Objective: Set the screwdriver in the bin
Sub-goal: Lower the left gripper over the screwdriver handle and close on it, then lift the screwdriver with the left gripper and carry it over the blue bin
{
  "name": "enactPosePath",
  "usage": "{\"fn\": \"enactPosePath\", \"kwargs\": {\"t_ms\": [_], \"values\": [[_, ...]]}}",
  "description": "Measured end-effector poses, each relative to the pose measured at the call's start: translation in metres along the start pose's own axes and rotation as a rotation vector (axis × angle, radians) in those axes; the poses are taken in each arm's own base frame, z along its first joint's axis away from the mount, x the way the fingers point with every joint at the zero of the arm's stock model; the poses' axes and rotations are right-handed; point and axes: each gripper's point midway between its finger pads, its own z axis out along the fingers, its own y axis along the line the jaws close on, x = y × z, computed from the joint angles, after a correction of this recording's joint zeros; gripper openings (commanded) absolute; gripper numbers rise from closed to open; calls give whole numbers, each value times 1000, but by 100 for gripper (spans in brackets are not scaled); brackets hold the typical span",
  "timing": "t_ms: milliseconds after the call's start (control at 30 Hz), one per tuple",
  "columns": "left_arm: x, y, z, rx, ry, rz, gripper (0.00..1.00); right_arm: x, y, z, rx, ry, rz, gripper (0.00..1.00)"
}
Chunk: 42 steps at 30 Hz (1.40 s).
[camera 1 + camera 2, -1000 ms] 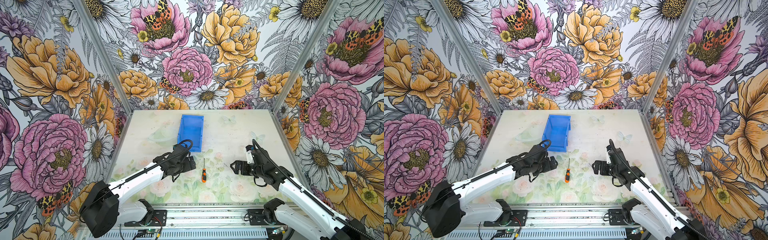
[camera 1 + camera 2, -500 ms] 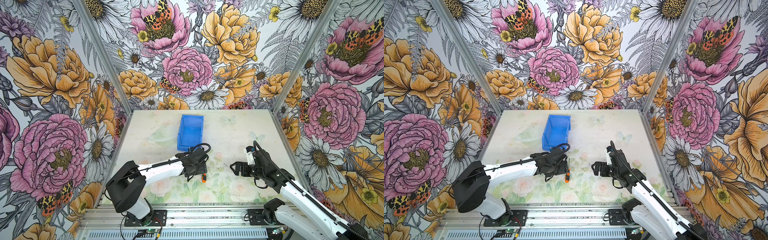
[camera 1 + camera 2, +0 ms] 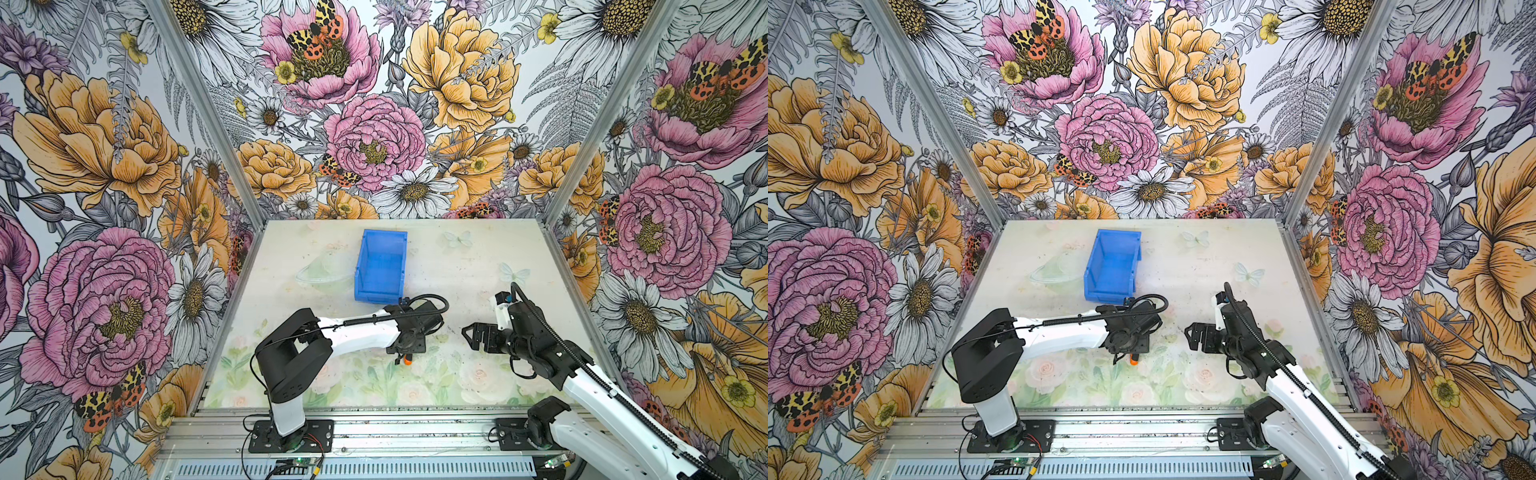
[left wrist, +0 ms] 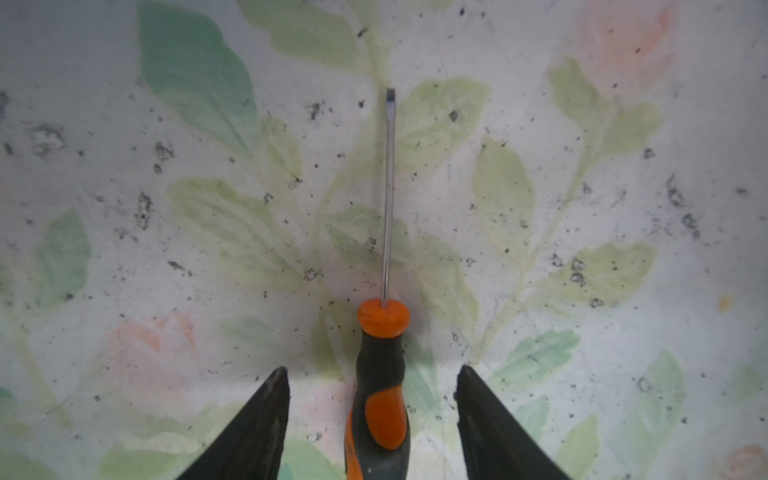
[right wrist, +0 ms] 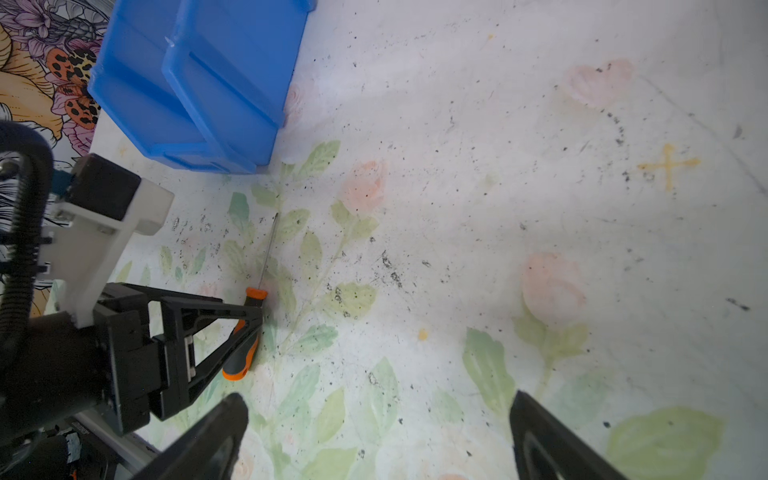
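My left pincer (image 4: 372, 369) has swung over the screwdriver (image 4: 380, 415) and is narrowing, still open either side of its handle; grasp next, then the bin (image 3: 376, 296).

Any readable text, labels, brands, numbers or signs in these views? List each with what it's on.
"+": yellow cross mark on the table.
No words, brands or numbers can be read on the screwdriver or the bin.
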Motion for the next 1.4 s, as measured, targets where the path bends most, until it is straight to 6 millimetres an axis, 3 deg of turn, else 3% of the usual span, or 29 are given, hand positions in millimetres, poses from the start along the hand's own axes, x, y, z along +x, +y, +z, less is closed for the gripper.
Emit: {"fn": "enactPosePath", "kwargs": {"t_ms": [167,367,700,967,1200,1400], "values": [[6,1,15,-65,17,44,49,-3,0,-3,1,-19,-3,99],[6,-3,16,-68,11,54,26,-2,-1,-2,4,-18,-2,99],[4,-2,16,-74,2,49,2,-2,-4,-2,19,-23,-2,99],[3,-1,9,-72,-3,68,0,-2,-4,-2,21,-24,-2,100],[-18,-8,-36,20,-90,46,0,-2,-4,-2,21,-24,-2,99],[-31,-9,-62,64,-150,41,0,-2,-4,-2,20,-24,-3,100]]}}
